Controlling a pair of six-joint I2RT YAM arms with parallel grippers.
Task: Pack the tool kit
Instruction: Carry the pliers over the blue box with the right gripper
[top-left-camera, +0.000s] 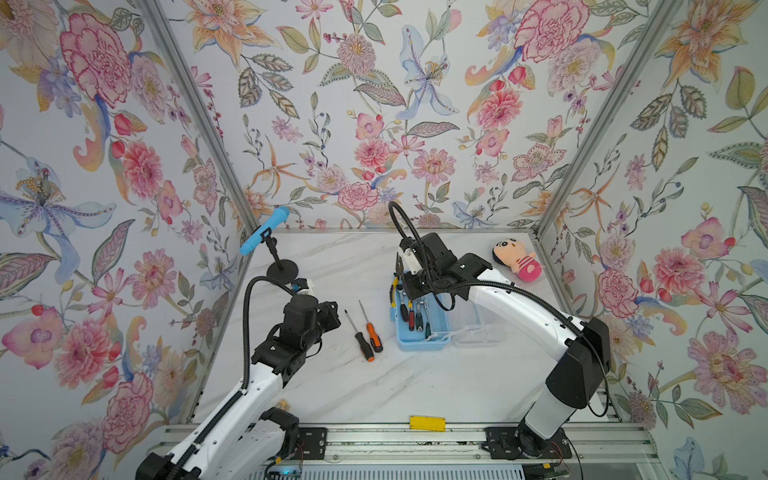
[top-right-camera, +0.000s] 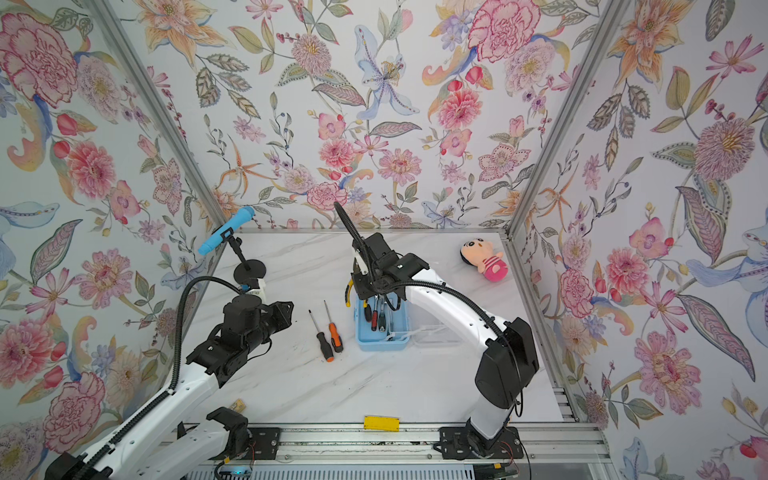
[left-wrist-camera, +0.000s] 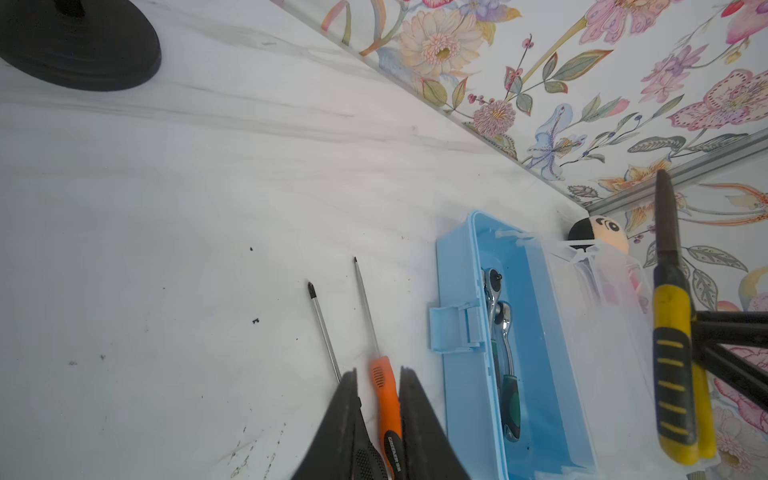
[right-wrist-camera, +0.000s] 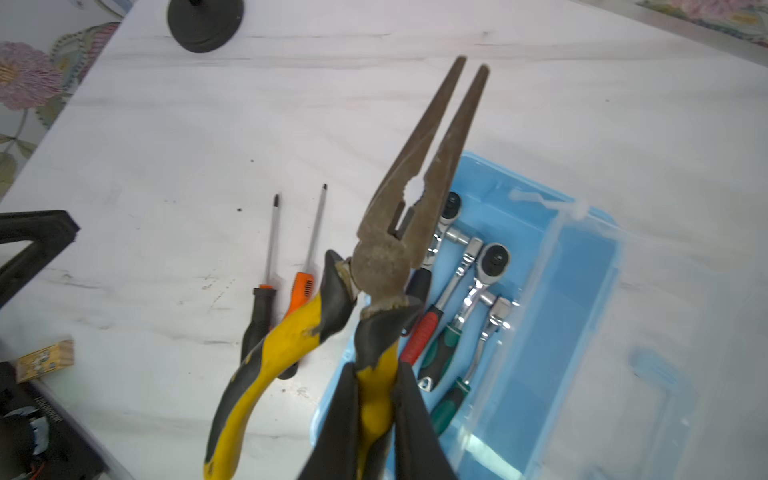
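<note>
1. At the centre of both top views, the light-blue box (top-left-camera: 424, 345) stands open on the worktop (top-left-camera: 374, 395). Its clear lid (top-left-camera: 478, 328) is folded out to its right, and the ratchets (right-wrist-camera: 469, 282) lie inside.
2. The right claw (right-wrist-camera: 376, 374) is clamped on one yellow handle of the pliers (right-wrist-camera: 399, 232). It holds them in the air over the box's upper-left end, with the other handle splayed free.
3. The two screwdrivers (top-left-camera: 368, 336) lie side by side on the worktop just left of the box, untouched.
4. The left claw (left-wrist-camera: 379, 374) hovers to their left. Its jaws are a narrow gap apart and hold nothing. In the left wrist view the orange handle shows through that gap.
5. The step in hand looks to be setting the pliers into the box.
6. The next move likely calls for turning the pliers lengthwise beside the ratchets, lowering them and letting go. The splayed handle could catch the rim.
7. The screwdrivers and the lid would remain after that.
</note>
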